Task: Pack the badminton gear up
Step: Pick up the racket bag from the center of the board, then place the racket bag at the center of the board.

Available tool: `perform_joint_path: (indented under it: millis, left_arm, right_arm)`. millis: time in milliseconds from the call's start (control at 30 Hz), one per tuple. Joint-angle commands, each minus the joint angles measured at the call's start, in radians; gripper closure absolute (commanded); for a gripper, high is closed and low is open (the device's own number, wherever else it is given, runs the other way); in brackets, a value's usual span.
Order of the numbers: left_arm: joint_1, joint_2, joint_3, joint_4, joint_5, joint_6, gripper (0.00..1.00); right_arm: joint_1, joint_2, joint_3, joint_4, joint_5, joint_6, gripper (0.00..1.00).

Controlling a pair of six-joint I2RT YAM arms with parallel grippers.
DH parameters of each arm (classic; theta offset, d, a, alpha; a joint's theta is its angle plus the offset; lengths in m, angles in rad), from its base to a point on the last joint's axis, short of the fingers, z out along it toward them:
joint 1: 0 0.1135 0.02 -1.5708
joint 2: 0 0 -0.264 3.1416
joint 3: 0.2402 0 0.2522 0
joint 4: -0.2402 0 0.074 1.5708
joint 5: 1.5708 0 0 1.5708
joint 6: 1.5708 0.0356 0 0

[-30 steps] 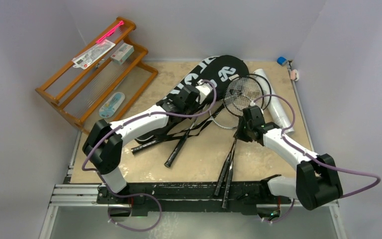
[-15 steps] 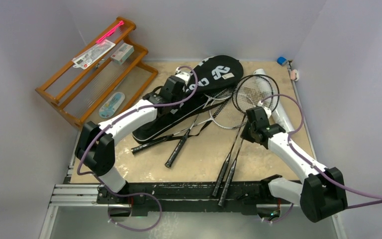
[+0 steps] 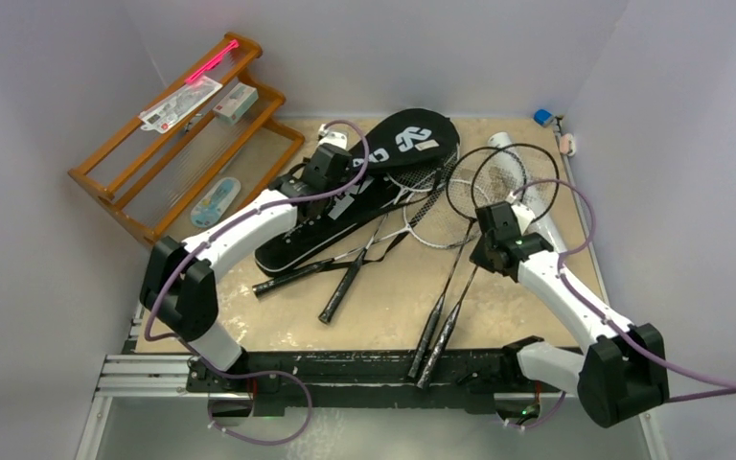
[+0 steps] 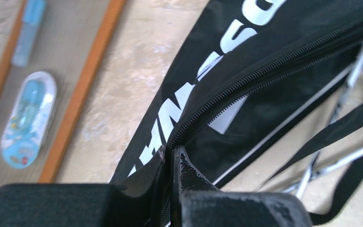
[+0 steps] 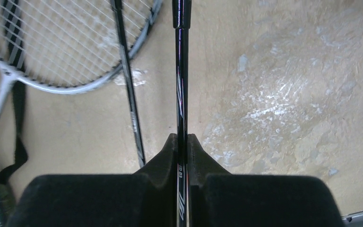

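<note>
A black racket cover [image 3: 412, 137] with white lettering lies at the back centre, on top of a second black cover [image 3: 311, 240]. My left gripper [image 3: 330, 159] is shut on the upper cover [image 4: 264, 71], its jaws [image 4: 174, 155] pinching the zipper edge. My right gripper [image 3: 490, 253] is shut on the thin black shaft of a racket [image 5: 181, 90]; its handle [image 3: 444, 331] points toward the near edge. A second black shaft [image 5: 131, 106] lies just left of it. Several racket heads [image 3: 470, 189] overlap beside a long white tube [image 3: 540, 213].
An orange-brown wooden rack [image 3: 187, 144] stands at the back left, holding packets and a pink stick [image 3: 211, 59]; a blue packet [image 4: 28, 118] lies beside its rail. Black straps [image 3: 383, 244] and other racket handles [image 3: 337, 297] cross the middle. Small items [image 3: 543, 117] sit in the back right corner.
My right gripper closed on the racket shaft and carried it rightward, the heads shifting right. My left gripper pulled the cover's zipper edge back and to the left.
</note>
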Motion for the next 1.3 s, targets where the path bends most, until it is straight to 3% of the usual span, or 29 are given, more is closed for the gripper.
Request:
perform_joint_path:
  millis: [0, 100, 167, 233, 333, 467, 567, 700, 867, 1033, 1133, 1267]
  left_arm:
    - [0.013, -0.064, 0.061, -0.056, -0.21, -0.06, 1.0]
    - [0.014, -0.129, 0.019, -0.051, -0.221, -0.065, 1.0]
    - [0.015, -0.174, -0.008, -0.059, -0.14, -0.033, 1.0]
    - [0.013, -0.231, -0.055, -0.055, 0.043, 0.024, 1.0]
    - [0.013, -0.299, -0.133, -0.079, 0.441, 0.091, 1.0]
    - [0.007, -0.334, -0.186, -0.122, 0.683, 0.074, 0.92]
    - [-0.028, -0.321, -0.201, -0.131, 0.767, 0.067, 0.88]
    - [-0.09, -0.267, -0.193, -0.144, 0.767, 0.074, 0.88]
    - [-0.102, -0.231, -0.21, -0.113, 0.779, 0.072, 0.88]
    - [-0.132, -0.182, -0.146, -0.138, 0.561, 0.095, 0.62]
    - [-0.169, -0.114, -0.079, -0.16, 0.349, 0.128, 0.48]
    - [-0.179, 0.014, -0.021, -0.168, 0.24, 0.142, 0.44]
  right_arm:
    - [-0.004, -0.042, 0.093, -0.009, 0.008, -0.033, 1.0]
    - [-0.004, -0.033, 0.126, -0.026, -0.024, -0.057, 1.0]
    - [-0.003, -0.037, 0.14, -0.024, -0.048, -0.08, 1.0]
    - [-0.004, -0.045, 0.148, -0.024, -0.059, -0.091, 1.0]
    - [-0.004, -0.059, 0.154, -0.02, -0.088, -0.105, 1.0]
    - [-0.003, -0.071, 0.154, -0.018, -0.117, -0.112, 1.0]
    - [-0.004, -0.077, 0.148, 0.02, -0.169, -0.154, 1.0]
    - [-0.004, -0.063, 0.131, 0.09, -0.297, -0.23, 0.98]
    - [-0.003, 0.039, 0.143, 0.027, -0.18, -0.153, 0.91]
    - [-0.003, 0.096, 0.131, 0.064, -0.118, -0.128, 0.88]
    - [-0.004, 0.117, 0.138, 0.074, -0.107, -0.122, 0.7]
    - [0.001, 0.103, 0.162, 0.121, -0.154, -0.192, 0.57]
